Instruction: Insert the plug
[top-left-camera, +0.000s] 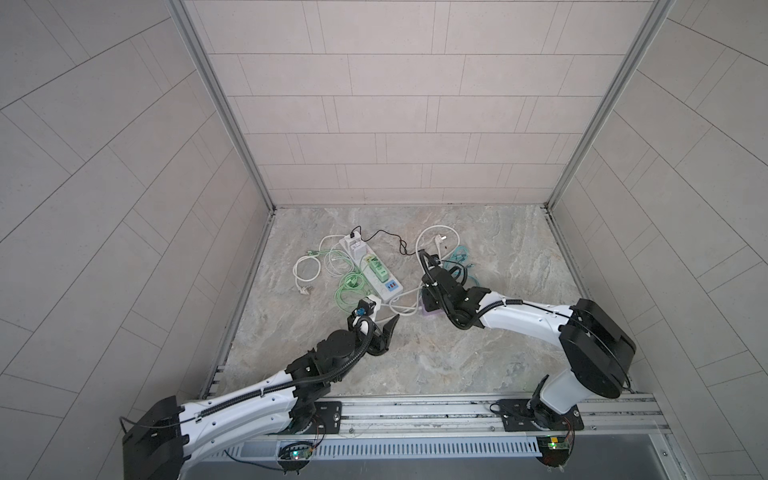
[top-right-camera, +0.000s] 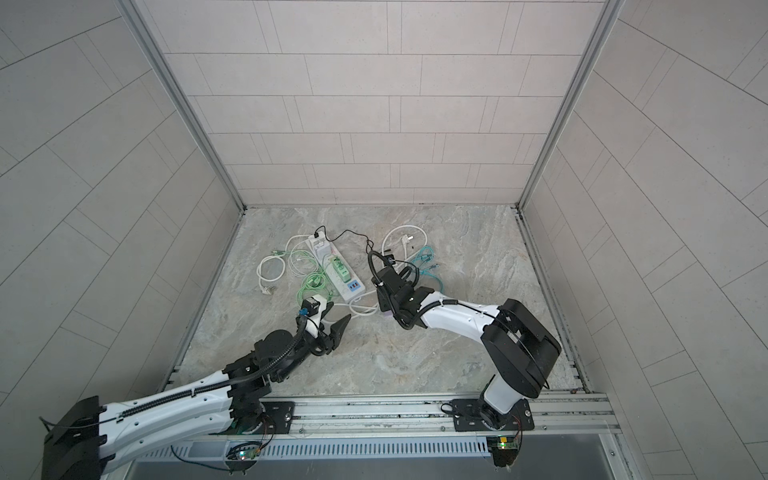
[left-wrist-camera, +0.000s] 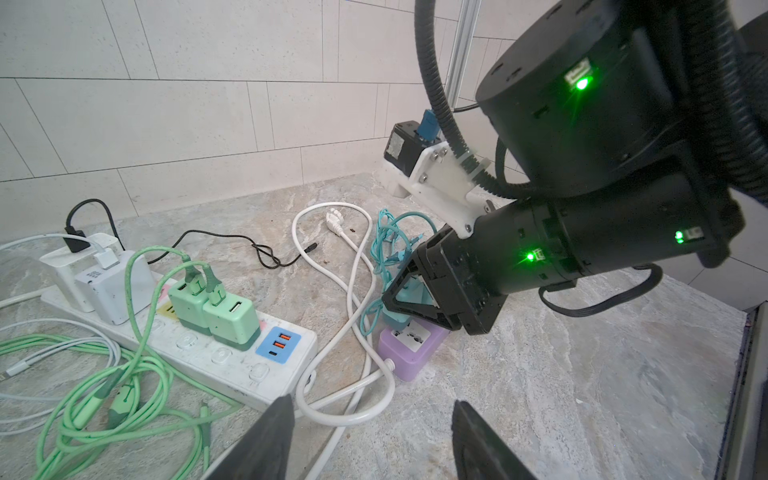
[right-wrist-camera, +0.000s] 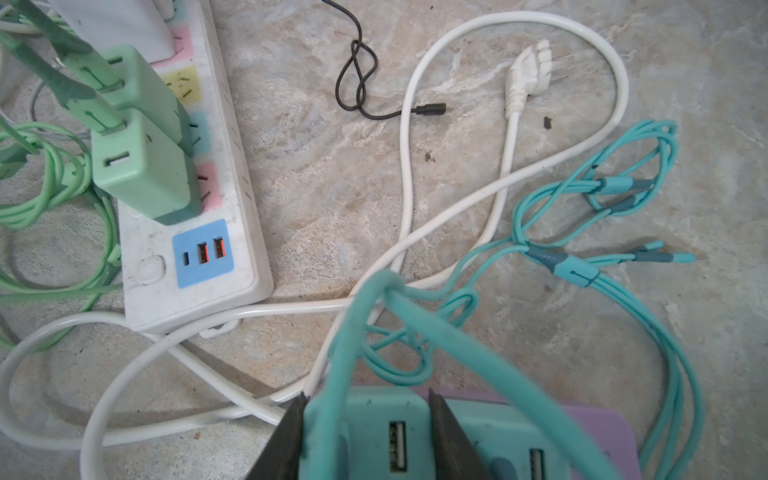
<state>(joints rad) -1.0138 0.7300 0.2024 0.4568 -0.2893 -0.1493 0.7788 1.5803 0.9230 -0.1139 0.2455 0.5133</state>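
**Right gripper** (right-wrist-camera: 365, 399): the jaws are clamped on the two side faces of the teal charger (right-wrist-camera: 374, 440). The charger stands on top of the purple socket block (left-wrist-camera: 409, 353), at about 4 o'clock of the white power strip (left-wrist-camera: 232, 365) in both top views. Whether its pins are fully home is hidden.

**Left gripper** (left-wrist-camera: 372, 409): the jaws are apart and hold nothing. It is poised at roughly 6 o'clock of the strip.

**Recommendation:** press straight down with the charger upright and no rocking. The block looks light and may skid or tip, so the idle left gripper could steady it. The teal cable (right-wrist-camera: 457, 332) arches over the charger and should not be allowed to snag.
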